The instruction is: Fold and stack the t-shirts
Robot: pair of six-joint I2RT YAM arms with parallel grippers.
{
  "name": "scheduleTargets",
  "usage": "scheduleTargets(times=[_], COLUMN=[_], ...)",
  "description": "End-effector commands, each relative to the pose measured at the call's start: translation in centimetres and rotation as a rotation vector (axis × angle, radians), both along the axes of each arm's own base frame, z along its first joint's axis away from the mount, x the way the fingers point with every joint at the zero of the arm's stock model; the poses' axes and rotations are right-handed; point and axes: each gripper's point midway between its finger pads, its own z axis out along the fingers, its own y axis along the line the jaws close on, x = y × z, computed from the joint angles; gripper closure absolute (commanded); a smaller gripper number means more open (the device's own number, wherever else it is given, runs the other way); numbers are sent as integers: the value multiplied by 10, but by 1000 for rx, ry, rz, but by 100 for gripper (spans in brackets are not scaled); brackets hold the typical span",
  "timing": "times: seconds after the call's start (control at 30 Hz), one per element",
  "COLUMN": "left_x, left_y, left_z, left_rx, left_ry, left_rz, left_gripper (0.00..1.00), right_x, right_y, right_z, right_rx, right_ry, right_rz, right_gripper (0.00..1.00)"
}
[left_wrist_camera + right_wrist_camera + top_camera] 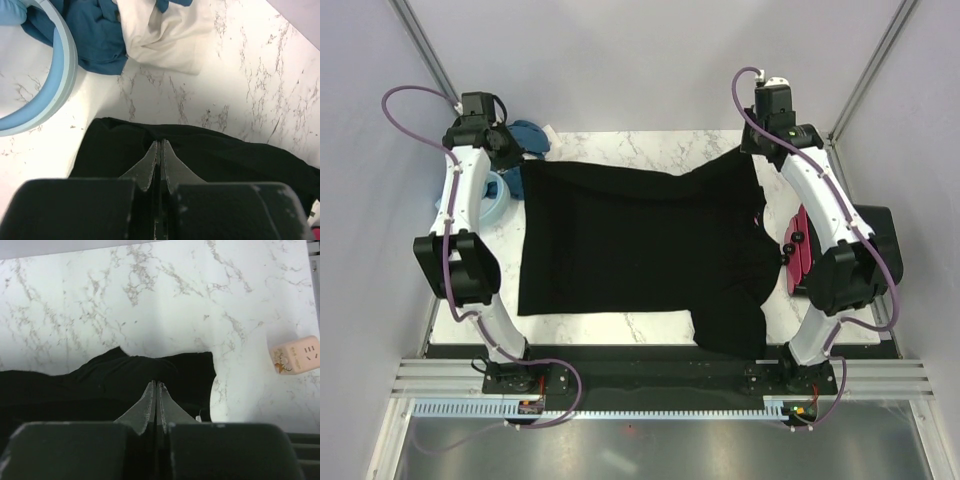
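Note:
A black t-shirt (630,240) lies spread nearly table-wide on the marble table (620,145), with one sleeve hanging over the near edge. My left gripper (508,150) is at its far left corner. In the left wrist view the gripper (160,142) is shut, pinching a small pucker of the black cloth (225,150). My right gripper (760,145) is at the far right corner, where the cloth is drawn up toward it. The right wrist view shows this gripper (156,382) shut on the bunched black cloth (100,385). More t-shirts, teal-blue (95,35) and white (160,35), lie heaped at the back left.
A light blue round basket (62,75) stands at the left edge beside the heap. A black oven-like appliance with a pinkish-red front sits under and beyond the right arm. A small pinkish-beige block (296,355) lies at the table's right side.

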Motion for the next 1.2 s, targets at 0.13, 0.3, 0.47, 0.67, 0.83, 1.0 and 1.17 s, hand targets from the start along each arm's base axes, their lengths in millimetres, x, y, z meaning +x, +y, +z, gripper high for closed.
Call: scheduleTargets(times=[0.13,0.3,0.47,0.67,0.83,1.0,1.17], left_x=[44,58,62,56,45,32,17], left_y=[9,10,11,10,4,3,3], left_z=[-4,10,22,31,11,-8,-18], left_rx=[40,48,54,59,42,40,43], left_ry=[-39,-76,-106,-120,-67,-12,22], left_rz=[-12,-20,-21,-26,-62,-69,-67], left_gripper=[98,98,98,98,98,98,98], right_x=[48,69,83,86,75,55,31], right_y=[-27,-26,-24,-22,-9,6,23], right_z=[18,29,47,84,64,33,18], right_rx=[-35,-33,-23,-8,20,23,12], right_ry=[-123,-164,-210,-291,-235,-148,-92], right_rz=[-78,-77,-75,-64,-2,61,111], right_gripper=[100,100,100,100,100,100,100])
